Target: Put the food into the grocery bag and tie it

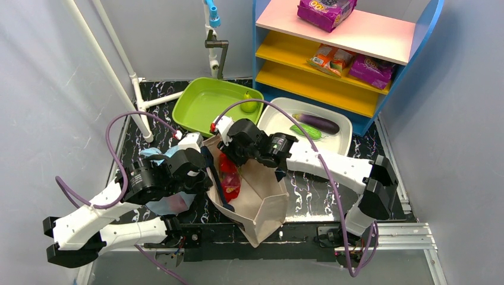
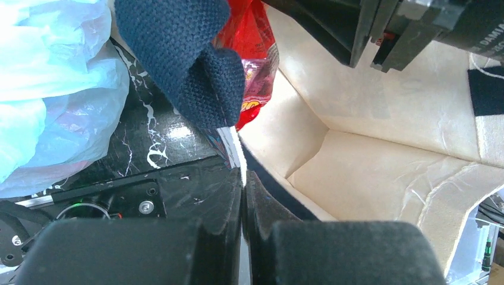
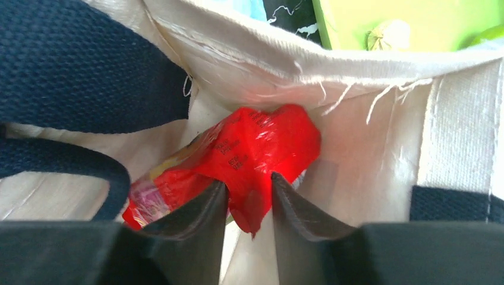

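The food I see is a red printed snack packet (image 1: 229, 178) (image 3: 261, 142) (image 2: 252, 35) lying inside a beige canvas tote (image 1: 261, 202) (image 3: 368, 136) with navy handles (image 2: 184, 53). My right gripper (image 1: 230, 153) (image 3: 246, 181) reaches into the tote. Its fingers stand apart, with a corner of the packet hanging loosely between them. My left gripper (image 1: 202, 173) (image 2: 243, 178) is shut on the tote's left handle and holds that side up. The grocery bag (image 1: 169, 202) (image 2: 53, 89), thin light-blue plastic, lies crumpled on the table under my left arm. Something pinkish shows through it.
A green tray (image 1: 208, 107) with a pear (image 1: 249, 107) stands behind the tote. A white tray (image 1: 279, 116) holds an aubergine (image 1: 318, 123) and a cucumber (image 1: 306, 132). Behind it is a shelf unit (image 1: 333, 89) with snack packs. White pipes (image 1: 139, 101) rise at the left.
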Controlling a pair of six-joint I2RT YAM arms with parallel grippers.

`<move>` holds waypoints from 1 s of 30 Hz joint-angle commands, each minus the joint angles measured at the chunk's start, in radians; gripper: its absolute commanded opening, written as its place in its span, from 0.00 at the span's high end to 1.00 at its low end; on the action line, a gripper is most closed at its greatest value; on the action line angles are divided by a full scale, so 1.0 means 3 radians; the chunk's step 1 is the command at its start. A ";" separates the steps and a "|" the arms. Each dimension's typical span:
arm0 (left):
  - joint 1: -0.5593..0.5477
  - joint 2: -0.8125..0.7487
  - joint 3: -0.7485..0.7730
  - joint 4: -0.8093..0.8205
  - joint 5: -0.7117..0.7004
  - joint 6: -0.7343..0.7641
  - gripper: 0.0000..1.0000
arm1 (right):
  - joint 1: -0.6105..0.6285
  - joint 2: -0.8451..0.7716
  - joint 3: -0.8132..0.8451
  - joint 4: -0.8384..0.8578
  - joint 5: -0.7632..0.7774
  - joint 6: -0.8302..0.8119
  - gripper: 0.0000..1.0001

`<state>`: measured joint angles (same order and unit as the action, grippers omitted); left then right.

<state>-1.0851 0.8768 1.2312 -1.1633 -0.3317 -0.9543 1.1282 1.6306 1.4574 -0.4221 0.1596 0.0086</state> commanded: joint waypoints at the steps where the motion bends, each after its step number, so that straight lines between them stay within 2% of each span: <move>1: 0.0012 -0.0060 0.0007 -0.0161 -0.0064 0.0003 1.00 | 0.0045 -0.0067 0.0062 0.0279 0.0171 0.0096 0.56; 4: 0.0008 -0.0069 0.0014 -0.0189 -0.0065 0.0015 1.00 | 0.0066 -0.0081 0.0179 0.0063 0.0160 0.0069 0.43; 12: 0.0012 -0.0115 0.0029 -0.0240 -0.0088 0.0025 1.00 | 0.0070 -0.0475 0.0389 -0.0499 0.0094 0.0105 0.38; 17: 0.0012 -0.0109 0.0017 -0.0216 -0.0059 0.0025 1.00 | 0.0069 -0.0644 0.0733 -0.0917 -0.0123 0.0168 0.33; 20: 0.0012 -0.0108 -0.0012 -0.0162 -0.0014 0.0040 0.97 | 0.0069 -0.0736 0.0929 -0.0985 -0.0116 0.0176 0.33; 25: 0.0010 -0.0158 -0.0052 -0.0073 0.0061 0.0023 0.95 | 0.0069 -0.0786 0.1287 -0.0822 0.0336 0.0136 0.29; 30: 0.0011 -0.0268 -0.0170 0.0052 0.0100 -0.0006 0.94 | 0.0027 -0.0595 0.1755 -0.0678 0.0919 0.0029 0.23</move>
<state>-1.0855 0.8299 1.2076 -1.1690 -0.3161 -0.9516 1.1458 1.4109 1.8622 -0.6815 0.2646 0.0448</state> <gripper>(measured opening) 0.065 0.753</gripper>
